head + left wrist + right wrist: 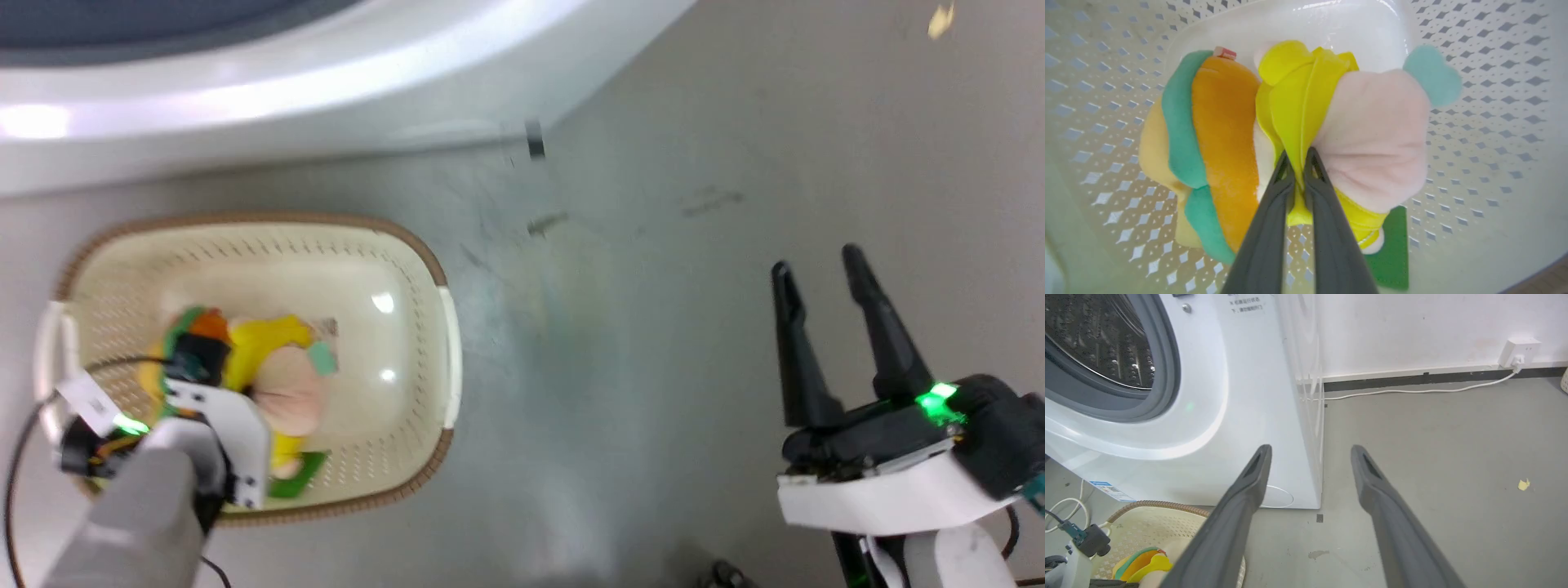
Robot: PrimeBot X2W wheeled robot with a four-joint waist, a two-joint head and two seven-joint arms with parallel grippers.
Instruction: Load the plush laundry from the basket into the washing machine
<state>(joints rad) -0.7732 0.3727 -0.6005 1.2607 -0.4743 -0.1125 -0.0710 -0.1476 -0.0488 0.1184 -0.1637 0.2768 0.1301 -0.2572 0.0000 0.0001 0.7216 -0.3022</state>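
Note:
The plush laundry (277,359) lies in the cream basket (424,343) at the lower left of the head view, yellow body, peach-pink head, orange and green parts. In the left wrist view my left gripper (1299,157) is shut on a yellow fold of the plush laundry (1306,94), between the orange part and the pink head, over the basket's perforated wall (1494,143). My right gripper (816,269) hangs open over the bare grey floor, well right of the basket. The washing machine (1216,396) stands beyond the basket (1147,522), its grey seal and steel drum showing past my right gripper (1310,451).
The washer's white front (245,90) runs across the top of the head view. A wall socket (1519,351) and white cable (1412,391) run along the skirting. A yellow scrap (1523,484) lies on the floor, and small dark marks (535,147) dot it near the washer's corner.

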